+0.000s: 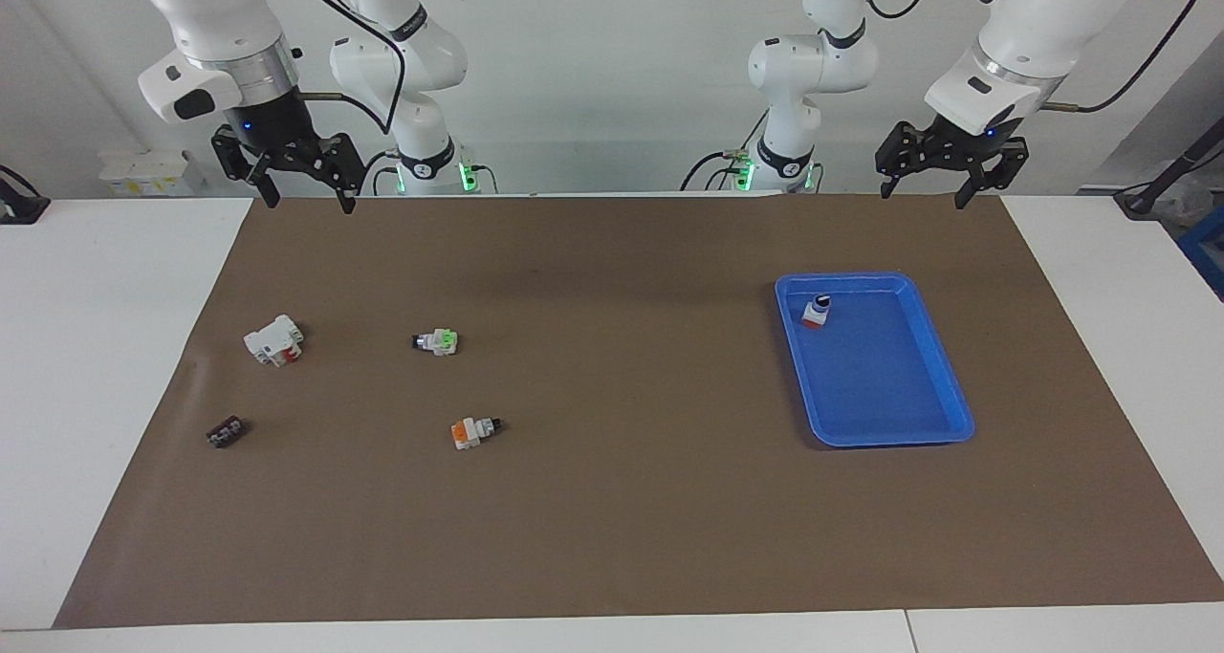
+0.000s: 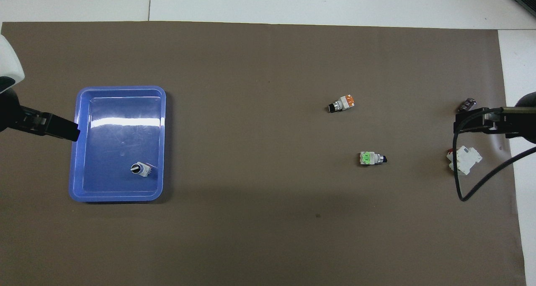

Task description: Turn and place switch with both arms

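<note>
The switch (image 1: 473,431) is white with an orange end, a silver collar and a black knob. It lies on its side on the brown mat (image 1: 612,500), farther from the robots than the green switch; it also shows in the overhead view (image 2: 342,103). My right gripper (image 1: 308,202) hangs open and empty, high over the mat at the right arm's end. My left gripper (image 1: 924,197) hangs open and empty, high over the mat at the left arm's end, by the blue tray. Both arms wait.
The blue tray (image 1: 889,440) holds a red-based switch (image 1: 817,311) with a dark knob. A white switch with a green part (image 1: 437,341), a white blocky part (image 1: 273,339) and a small dark part (image 1: 225,432) lie on the mat toward the right arm's end.
</note>
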`<state>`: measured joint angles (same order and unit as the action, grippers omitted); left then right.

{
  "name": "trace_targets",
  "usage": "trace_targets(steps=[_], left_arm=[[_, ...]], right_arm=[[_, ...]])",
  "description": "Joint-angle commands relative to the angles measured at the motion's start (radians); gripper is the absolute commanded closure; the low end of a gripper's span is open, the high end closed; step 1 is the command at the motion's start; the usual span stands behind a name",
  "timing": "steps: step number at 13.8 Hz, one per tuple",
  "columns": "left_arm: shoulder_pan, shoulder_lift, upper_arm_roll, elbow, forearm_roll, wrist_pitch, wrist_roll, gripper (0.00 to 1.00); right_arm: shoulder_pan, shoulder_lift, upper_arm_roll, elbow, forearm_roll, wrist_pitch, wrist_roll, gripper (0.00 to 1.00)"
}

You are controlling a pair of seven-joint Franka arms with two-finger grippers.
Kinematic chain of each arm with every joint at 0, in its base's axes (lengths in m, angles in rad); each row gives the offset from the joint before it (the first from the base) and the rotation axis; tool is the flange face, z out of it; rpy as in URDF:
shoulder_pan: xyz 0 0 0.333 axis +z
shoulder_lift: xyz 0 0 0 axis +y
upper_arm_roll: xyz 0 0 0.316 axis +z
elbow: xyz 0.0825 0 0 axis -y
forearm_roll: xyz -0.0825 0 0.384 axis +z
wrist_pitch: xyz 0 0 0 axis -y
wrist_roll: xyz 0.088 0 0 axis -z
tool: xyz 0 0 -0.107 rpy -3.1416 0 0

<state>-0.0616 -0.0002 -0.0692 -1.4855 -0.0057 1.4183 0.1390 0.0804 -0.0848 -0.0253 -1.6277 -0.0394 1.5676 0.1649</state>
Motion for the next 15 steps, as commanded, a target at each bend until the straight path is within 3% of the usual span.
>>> trace_targets(steps=[1,8,10,13,15], left_arm=[[0.0,-0.029,0.0,-0.032,0.02,0.002,-0.004,0.0],[0.0,-0.029,0.0,-0.032,0.019,0.002,-0.004,0.0],[0.0,-0.029,0.0,-0.032,0.019,0.002,-0.004,0.0],[0.0,-0.029,0.0,-0.032,0.021,0.002,-0.004,0.0],[0.0,-0.029,0.0,-0.032,0.021,0.002,-0.004,0.0]], right_arm=[[-0.013,-0.021,0.005,-0.02,-0.005,0.006,0.025,0.0],[-0.002,-0.049,0.008,-0.069,0.009,0.018,0.023,0.0],[0.004,-0.05,0.015,-0.087,0.009,0.066,0.013,0.0],[0.039,-0.053,0.016,-0.216,0.01,0.225,0.011,0.0],[0.053,-0.055,0.016,-0.244,0.01,0.27,-0.005,0.0]])
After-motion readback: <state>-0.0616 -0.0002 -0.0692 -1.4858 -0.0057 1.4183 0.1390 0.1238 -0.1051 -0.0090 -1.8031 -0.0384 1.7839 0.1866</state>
